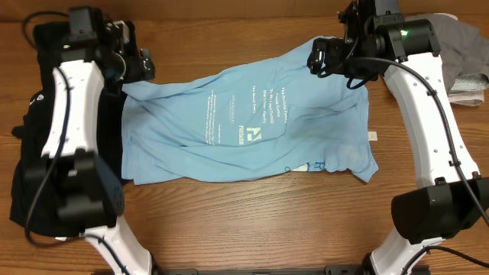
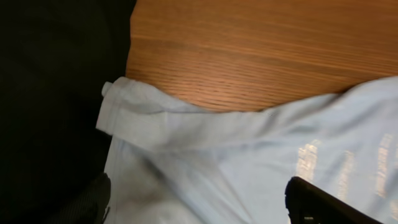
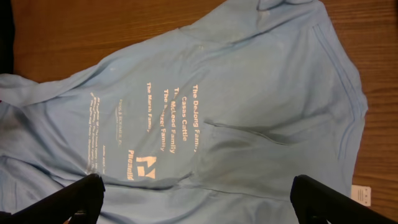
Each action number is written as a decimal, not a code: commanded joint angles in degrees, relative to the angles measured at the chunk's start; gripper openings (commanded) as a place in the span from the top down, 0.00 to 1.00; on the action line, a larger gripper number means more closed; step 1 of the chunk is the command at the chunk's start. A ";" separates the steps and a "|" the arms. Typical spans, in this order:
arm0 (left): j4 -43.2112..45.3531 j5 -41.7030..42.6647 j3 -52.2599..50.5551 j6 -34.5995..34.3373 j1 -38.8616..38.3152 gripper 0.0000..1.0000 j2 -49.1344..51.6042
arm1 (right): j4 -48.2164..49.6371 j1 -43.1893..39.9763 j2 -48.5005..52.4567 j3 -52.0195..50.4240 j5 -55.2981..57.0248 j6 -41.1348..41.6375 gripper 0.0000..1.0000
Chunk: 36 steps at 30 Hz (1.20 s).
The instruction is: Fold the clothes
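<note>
Lying slightly rumpled but mostly spread across the middle of the brown wooden bench (image 1: 252,221) is a light blue soft-fabric T-shirt (image 1: 252,122) with white printed text and a small white logo (image 3: 146,167). Its print faces up and reads sideways in the overhead view. The shirt's long side runs left to right, and a small white tag (image 1: 372,136) pokes out at its right edge.

The left pincer (image 1: 136,65) hangs over the shirt's far left corner. There a rolled blue hem edge (image 2: 118,109) meets a large black fabric garment (image 1: 30,153) that covers the bench's left end beneath the left arm. In the left wrist view its two dark fingers (image 2: 323,205) stand wide apart at the bottom of the frame. They are released, with shirt cloth lying loose below them and nothing clamped.

The right pincer (image 1: 325,55) sits over the shirt's far right corner. In the right wrist view its fingers (image 3: 68,200) are likewise spread wide, released and holding nothing, above the printed lines.

A crumpled grey garment (image 1: 458,42) lies at the far right corner of the bench, apart from the blue shirt and partly behind the right arm.
</note>
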 commanded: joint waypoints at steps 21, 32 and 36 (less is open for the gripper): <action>8.76 -7.50 0.85 8.57 0.79 0.14 13.09 | -1.64 0.13 -0.22 1.46 0.76 -0.42 0.01; 10.62 -7.65 1.20 11.82 1.18 0.15 15.32 | -1.51 0.13 -0.22 1.44 0.81 -0.42 0.03; 10.16 -7.65 2.47 11.82 1.46 0.15 15.32 | -1.31 0.13 -0.22 1.44 1.03 -0.42 0.04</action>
